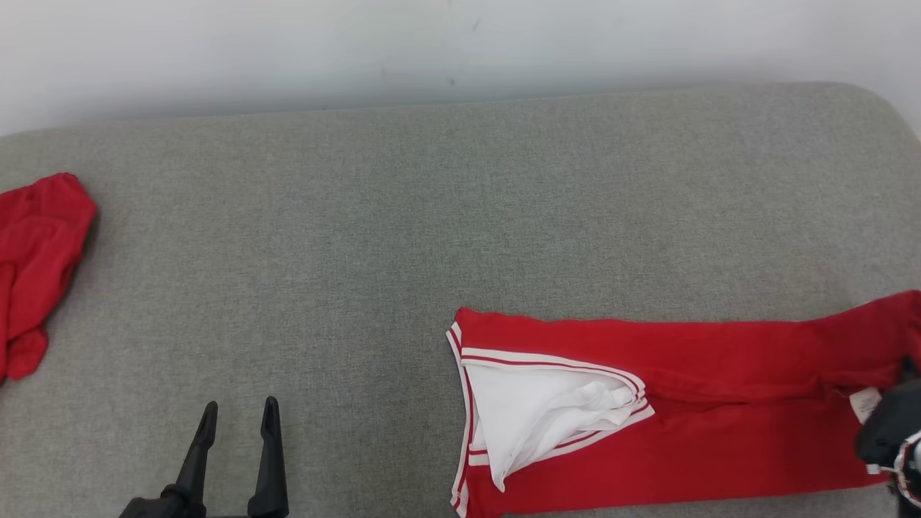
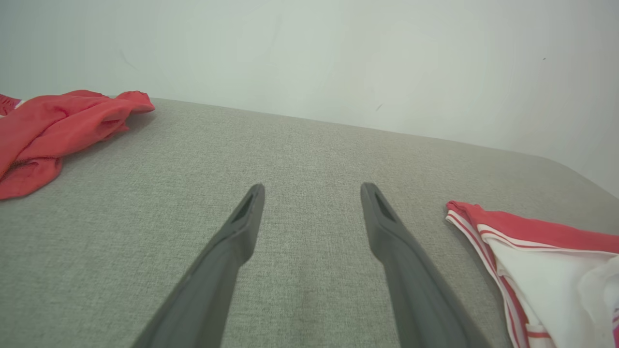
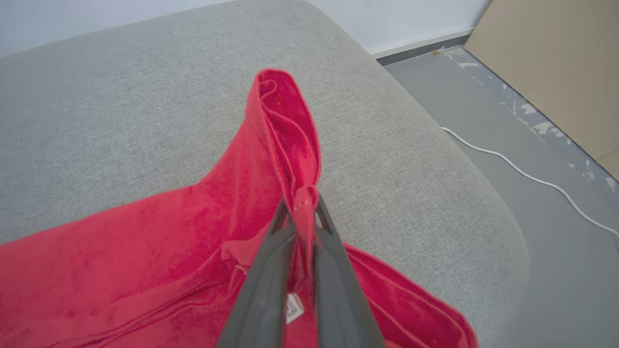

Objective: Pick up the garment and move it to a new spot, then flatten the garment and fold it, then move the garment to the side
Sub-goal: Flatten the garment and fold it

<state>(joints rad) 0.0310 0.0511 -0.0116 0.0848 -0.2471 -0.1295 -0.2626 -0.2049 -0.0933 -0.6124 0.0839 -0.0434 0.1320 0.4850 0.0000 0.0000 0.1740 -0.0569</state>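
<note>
Red knit, white-striped trim, white lining showing at one end: the garment (image 1: 719,360) lies as a long narrow band on the right half of the grey upholstered surface (image 1: 432,216), trimmed end toward the middle. We see the right gripper (image 3: 303,205) at the opposite end with its fingers pinched tight on a fold of the red fabric, which stands up in a ridge past the tips; a small white label (image 3: 292,307) sits just below the grip. The left gripper (image 1: 239,406) hangs over bare upholstery with its fingers wide apart, holding nothing, well apart from the garment's trimmed end. We judge the fold to be in hand (the band looks already doubled lengthwise): the next move would carry the pinched end over toward the trim, low and level so the layers do not slide. The surface's rounded right edge runs close to the held end, with floor (image 3: 532,145) and a white cable (image 3: 522,174) beyond. Open room lies leftward, up to a second crumpled red cloth (image 1: 36,266) at the far left.
</note>
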